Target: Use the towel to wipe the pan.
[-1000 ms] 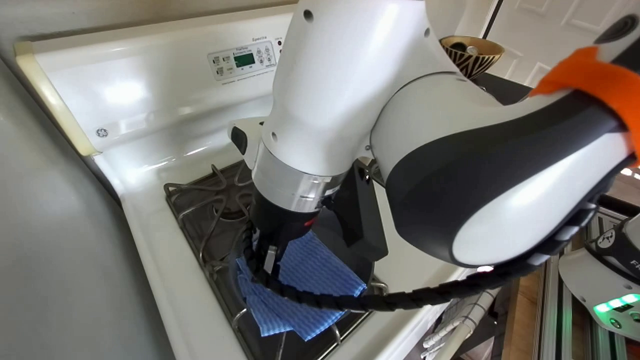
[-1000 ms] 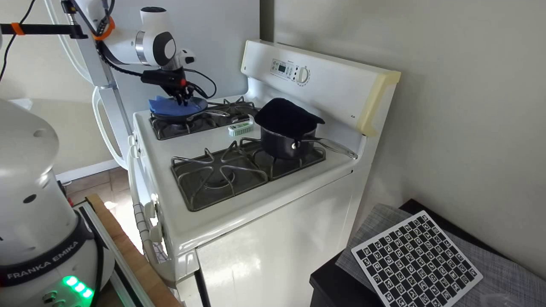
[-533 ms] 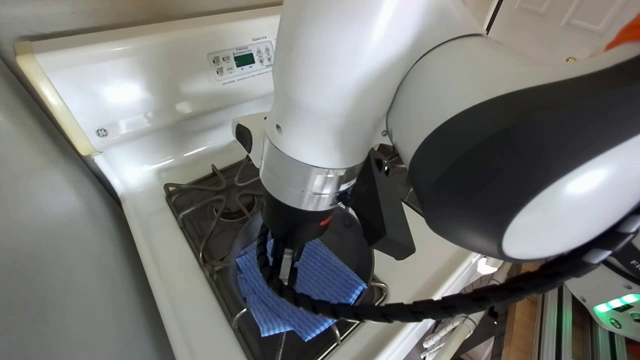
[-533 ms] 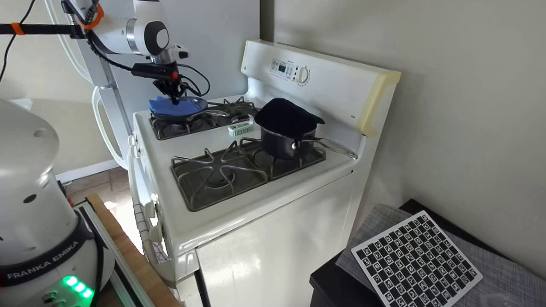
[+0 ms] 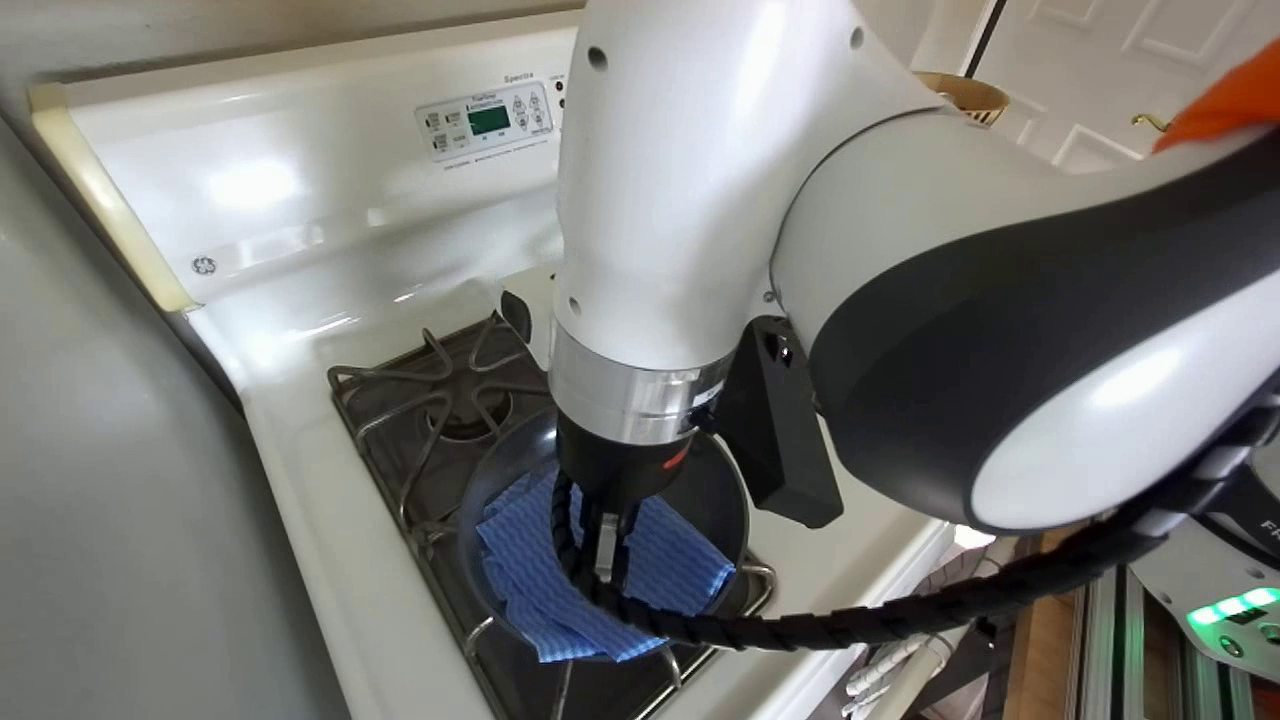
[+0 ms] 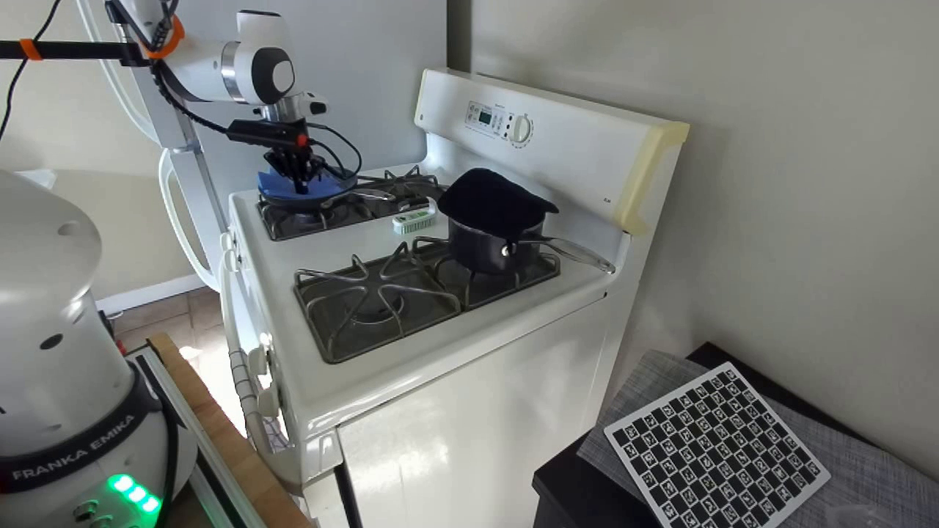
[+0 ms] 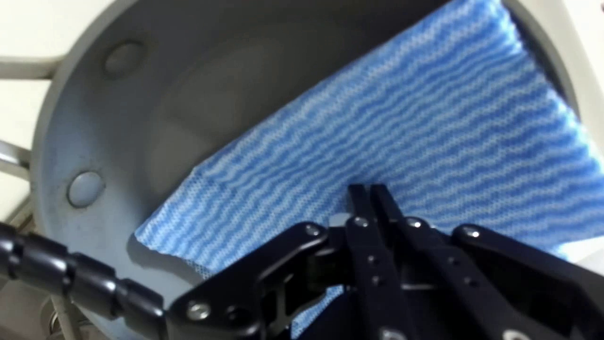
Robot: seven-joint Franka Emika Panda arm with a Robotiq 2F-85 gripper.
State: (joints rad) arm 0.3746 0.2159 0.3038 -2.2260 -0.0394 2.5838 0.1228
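The blue towel (image 5: 680,562) is already in the pan (image 5: 705,502), low in the middle of an exterior view, so getting the cloth there is done. In the wrist view, the towel spreads from the lower left up to the top right, and it pokes over the pan's edge at the right of the frame. The gripper (image 7: 368,190) has its two fingers squeezed close together, with the tips down against the top of the towel. I see no cloth pinched between them. So I think this is the wiping step, done by pressing and pushing. I can't tell which spots are clean. The bare part at the upper left of the wrist view, near two round studs (image 7: 86,189), probably needs a rub too.
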